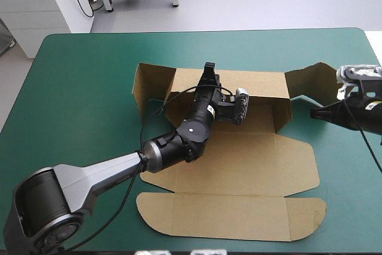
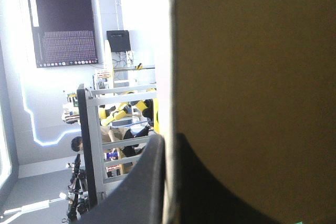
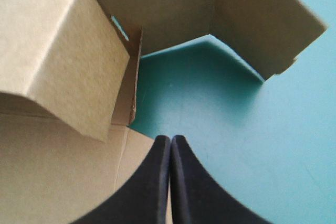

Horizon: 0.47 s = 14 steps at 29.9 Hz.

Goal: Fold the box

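At the middle of the table's teal-green cover (image 1: pixel 77 88), the brown box (image 1: pixel 239 165) lies partly formed. Its far wall (image 1: pixel 256 82) is raised and its lid panel (image 1: pixel 233 216) lies flat toward the near edge. My left gripper (image 1: pixel 209 71) reaches across the base and is clamped on the top of that far wall, the board pinched between the two black fingers. My right gripper (image 1: pixel 315 113) hovers just right of the box with its fingers pressed together in a point, holding nothing and aimed at the loose end flap (image 1: pixel 313 82) that juts off the wall's right end. The step in hand looks to be swinging that flap in to form the right side. To do it well, I would hold the far wall upright without crushing it. I would also press the flap low and close to its crease, so it hinges cleanly rather than dragging the sheet. The box's long axis runs left to right, parallel to the table's far edge, and it opens toward the near edge.
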Motion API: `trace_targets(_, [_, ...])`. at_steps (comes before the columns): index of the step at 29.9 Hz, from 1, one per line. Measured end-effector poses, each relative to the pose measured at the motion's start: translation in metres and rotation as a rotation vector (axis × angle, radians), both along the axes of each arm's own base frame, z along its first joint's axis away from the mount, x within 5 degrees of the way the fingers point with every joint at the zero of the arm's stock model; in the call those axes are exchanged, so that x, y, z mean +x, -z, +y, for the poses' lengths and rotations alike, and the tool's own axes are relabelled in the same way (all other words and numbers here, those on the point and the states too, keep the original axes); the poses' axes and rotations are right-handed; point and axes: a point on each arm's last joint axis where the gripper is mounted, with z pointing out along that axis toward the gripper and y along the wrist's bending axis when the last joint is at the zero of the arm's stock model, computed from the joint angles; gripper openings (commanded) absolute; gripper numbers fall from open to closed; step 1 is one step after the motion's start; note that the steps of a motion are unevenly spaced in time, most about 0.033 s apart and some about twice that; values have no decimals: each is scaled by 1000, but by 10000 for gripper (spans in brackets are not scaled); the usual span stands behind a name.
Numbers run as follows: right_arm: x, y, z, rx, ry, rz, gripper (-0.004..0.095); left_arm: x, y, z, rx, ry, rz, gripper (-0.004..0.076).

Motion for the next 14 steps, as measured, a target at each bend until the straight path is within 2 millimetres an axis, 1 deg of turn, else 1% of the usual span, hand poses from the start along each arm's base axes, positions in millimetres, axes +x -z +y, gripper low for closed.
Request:
trace_targets(2, [9,-10,-1,0,-9,-22,-21,-1,1,0,6,5,-2,-8])
trace_targets(5, [26,-21,-3,-8,-32,-24,-21,-1,1,0,13,12,-10,-8])
trace_targets(9, [52,-31,-5,12,-63,-7,-19,-1,0,-1,2,15,-21,-8])
trace_targets(10, [61,-31,-6,19,-67,-2,-19,-1,0,-1,-10,13,-22,-8])
trace_targets(14, [87,-39,-9,32,-83,-7,-19,-1,0,-1,-69,-3,-15,-8])
